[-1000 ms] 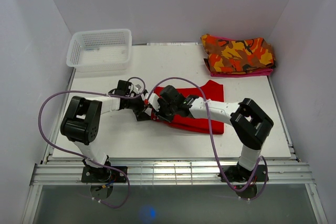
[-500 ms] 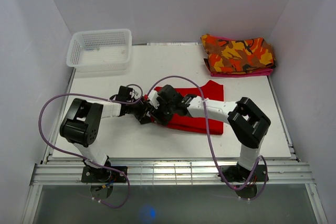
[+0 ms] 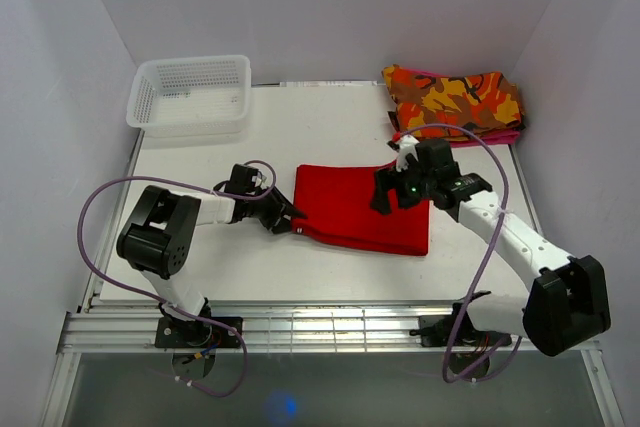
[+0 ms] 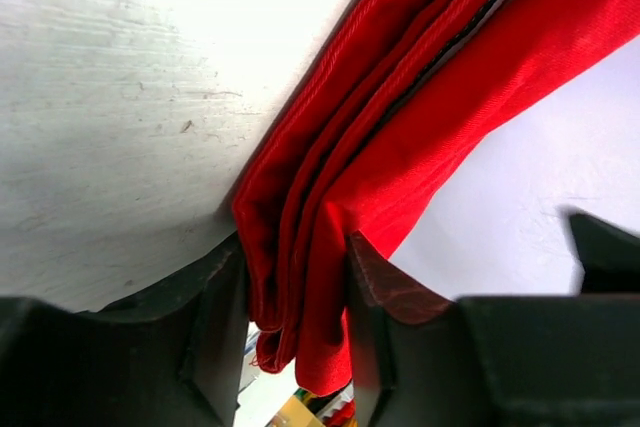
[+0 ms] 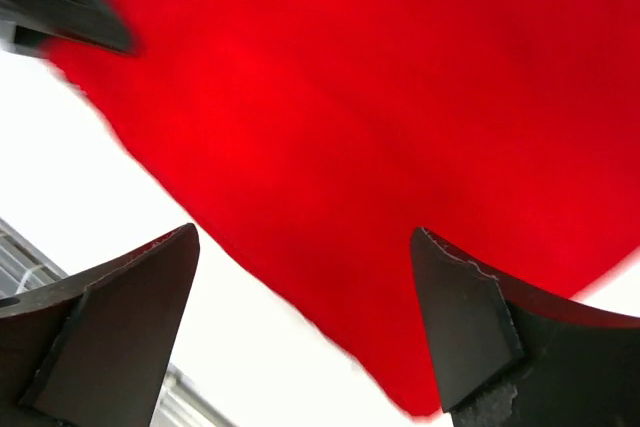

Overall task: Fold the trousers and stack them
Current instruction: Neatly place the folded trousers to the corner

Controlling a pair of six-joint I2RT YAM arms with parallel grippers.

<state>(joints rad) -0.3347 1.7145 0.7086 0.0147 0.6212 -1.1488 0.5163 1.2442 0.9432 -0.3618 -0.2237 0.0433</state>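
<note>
The red trousers (image 3: 355, 209) lie folded in a flat rectangle at the middle of the table. At their left edge my left gripper (image 3: 290, 222) is low on the table. In the left wrist view its jaws are closing on several stacked layers of the trousers (image 4: 420, 117), with the gripper (image 4: 298, 317) pressing the folds from both sides. My right gripper (image 3: 385, 195) hovers over the right part of the cloth. In the right wrist view it is open (image 5: 303, 235), with nothing between its fingers and the trousers (image 5: 380, 127) below.
A white mesh basket (image 3: 190, 95) stands at the back left corner. A folded orange-red-yellow camouflage garment (image 3: 452, 102) rests on a pink one at the back right. The metal rail (image 3: 320, 329) runs along the near edge of the table.
My right gripper has let go at the trousers' left edge, opened wide and swung over to their right side. My left gripper has narrowed onto the left edge folds.
</note>
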